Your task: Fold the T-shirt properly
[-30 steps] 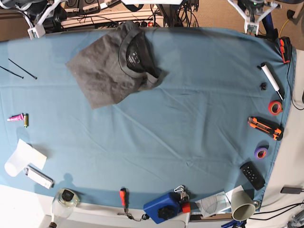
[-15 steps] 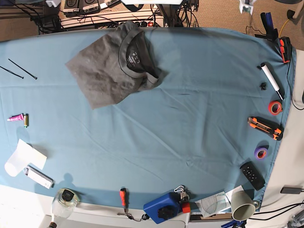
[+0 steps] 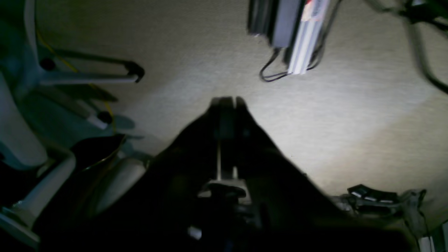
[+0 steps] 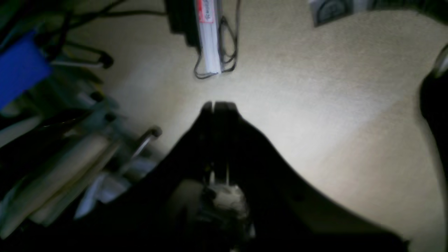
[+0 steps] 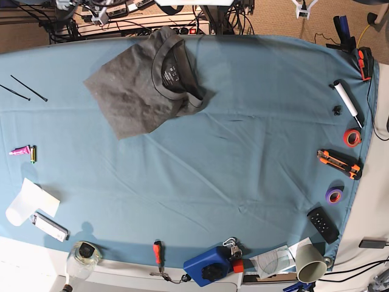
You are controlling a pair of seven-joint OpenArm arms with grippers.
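The T-shirt lies folded into a compact dark grey packet at the back of the teal table cloth, with its ribbed neck and inner label facing up. Neither gripper touches it. In the left wrist view my left gripper is shut and empty, hanging over beige carpet beyond the table. My right gripper is also shut and empty over the carpet. In the base view only small parts of both arms show at the top edge.
Along the right edge lie a white marker, orange tape, a utility knife, purple tape and a remote. A blue box, a screwdriver, a jar and paper line the front.
Both arms have pulled back past the table's far edge and nearly left the base view. The T-shirt has not moved.
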